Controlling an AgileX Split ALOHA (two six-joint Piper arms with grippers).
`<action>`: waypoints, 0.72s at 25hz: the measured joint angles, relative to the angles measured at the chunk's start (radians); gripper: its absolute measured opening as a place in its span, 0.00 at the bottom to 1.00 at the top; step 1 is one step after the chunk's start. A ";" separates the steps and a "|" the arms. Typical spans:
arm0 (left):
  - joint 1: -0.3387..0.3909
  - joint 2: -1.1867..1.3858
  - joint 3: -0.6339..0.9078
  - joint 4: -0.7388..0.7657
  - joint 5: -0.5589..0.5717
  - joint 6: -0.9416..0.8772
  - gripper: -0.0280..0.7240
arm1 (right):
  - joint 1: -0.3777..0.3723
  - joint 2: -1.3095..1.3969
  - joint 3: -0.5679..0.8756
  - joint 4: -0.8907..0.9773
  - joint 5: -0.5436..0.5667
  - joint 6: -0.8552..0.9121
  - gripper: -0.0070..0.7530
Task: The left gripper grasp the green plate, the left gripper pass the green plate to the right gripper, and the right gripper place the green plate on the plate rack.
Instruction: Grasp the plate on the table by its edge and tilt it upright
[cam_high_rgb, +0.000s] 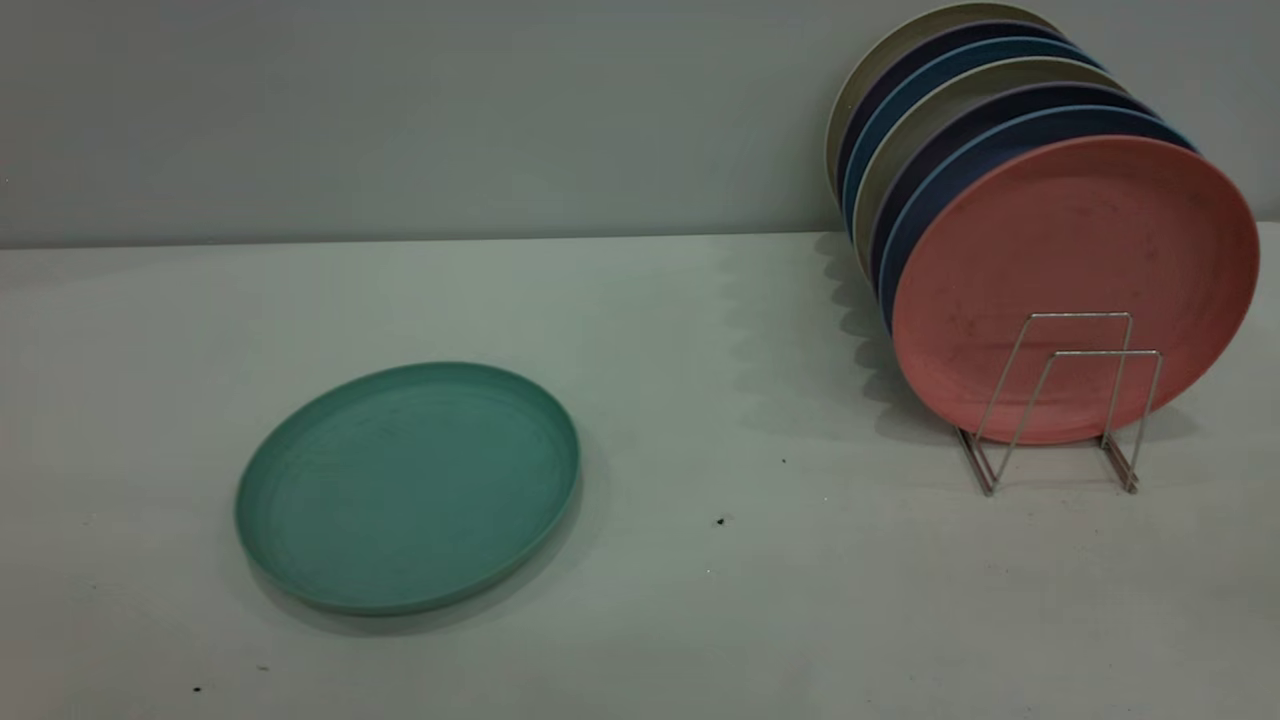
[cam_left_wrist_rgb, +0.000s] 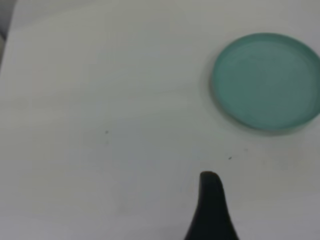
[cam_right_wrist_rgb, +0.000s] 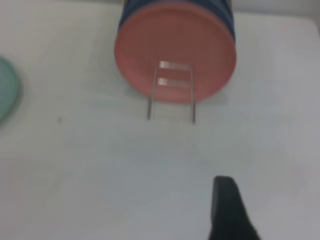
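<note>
The green plate (cam_high_rgb: 408, 487) lies flat on the white table at the left; it also shows in the left wrist view (cam_left_wrist_rgb: 267, 80) and at the edge of the right wrist view (cam_right_wrist_rgb: 7, 90). The plate rack (cam_high_rgb: 1062, 400) stands at the right, its two front wire loops bare; it also shows in the right wrist view (cam_right_wrist_rgb: 171, 90). Neither gripper is in the exterior view. My left gripper (cam_left_wrist_rgb: 210, 176) shows as one black wedge above bare table, well away from the green plate, holding nothing. My right gripper (cam_right_wrist_rgb: 223, 181) is likewise one black wedge, well short of the rack, holding nothing.
A salmon-pink plate (cam_high_rgb: 1075, 285) stands foremost in the rack, with several blue, dark and beige plates (cam_high_rgb: 950, 110) upright behind it. A grey wall runs behind the table. Small dark specks (cam_high_rgb: 720, 521) lie on the table between plate and rack.
</note>
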 joint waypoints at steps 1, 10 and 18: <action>0.000 0.071 -0.032 -0.010 -0.015 0.000 0.82 | 0.000 0.048 -0.023 0.000 -0.030 -0.006 0.65; 0.000 0.599 -0.165 -0.061 -0.226 0.044 0.82 | 0.000 0.501 -0.089 0.232 -0.307 -0.281 0.67; 0.000 0.974 -0.170 -0.152 -0.371 0.054 0.82 | 0.072 0.864 -0.091 0.873 -0.404 -0.865 0.67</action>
